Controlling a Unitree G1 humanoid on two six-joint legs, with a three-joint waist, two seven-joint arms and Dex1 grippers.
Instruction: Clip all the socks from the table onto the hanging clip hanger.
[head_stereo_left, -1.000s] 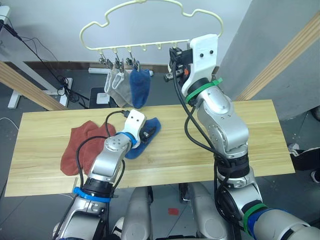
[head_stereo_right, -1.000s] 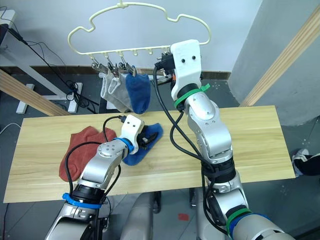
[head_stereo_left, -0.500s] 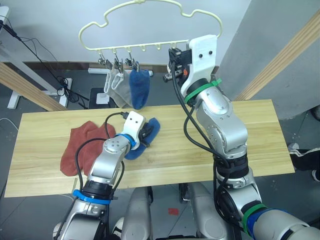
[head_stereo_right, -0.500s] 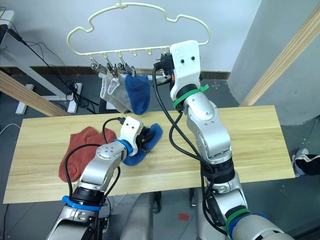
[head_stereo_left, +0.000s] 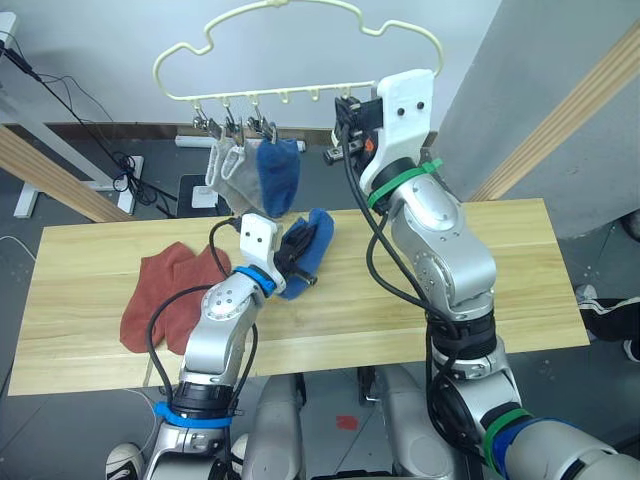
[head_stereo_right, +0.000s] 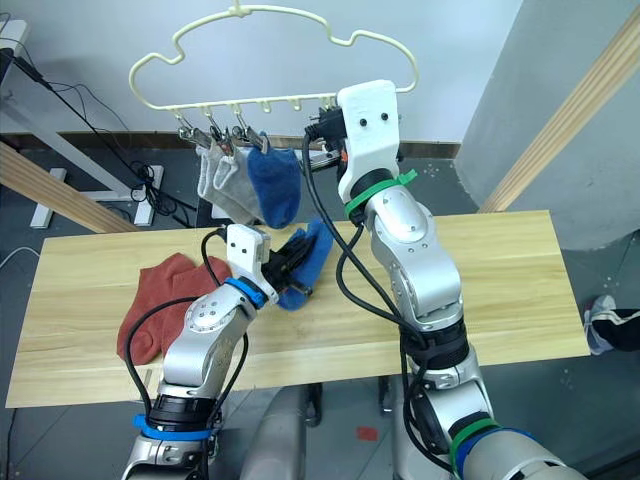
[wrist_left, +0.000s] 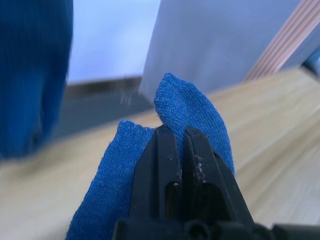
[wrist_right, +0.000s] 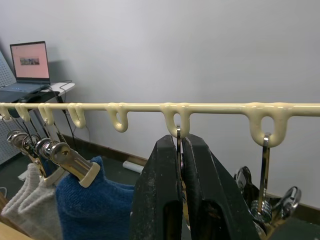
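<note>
Your left gripper (head_stereo_left: 300, 262) has its two black fingers pinched shut on the soft blue ankle sock (head_stereo_left: 314, 243), which is lifted off the long light wooden plank table (head_stereo_left: 520, 270). In the left wrist view you see the sock's (wrist_left: 190, 107) fabric bunched and folded up between the closed fingers (wrist_left: 165, 165), with the rest draping down beside them.

Your right gripper (wrist_right: 181, 150) is raised at the lower bar of the thin pale-yellow wire clip hanger with the wavy cloud-shaped top (head_stereo_left: 290, 45). In the right wrist view you see its fingers (wrist_right: 160, 200) closed together around the thin metal wire of a clip that hangs from one of the hanger's (wrist_right: 220, 106) loops; the clip itself is hidden below them.

Toward your left on the hanger, three socks hang from small metal clips (wrist_right: 67, 159): two light grey ankle socks (head_stereo_left: 228, 170) side by side, and another blue ankle sock (head_stereo_left: 278, 175) just beside them. Several loops between that blue sock and your right gripper carry no sock.

On the table, the two rust-red ankle socks (head_stereo_left: 160, 295) lie flat and touching each other, to the left of your left arm.
</note>
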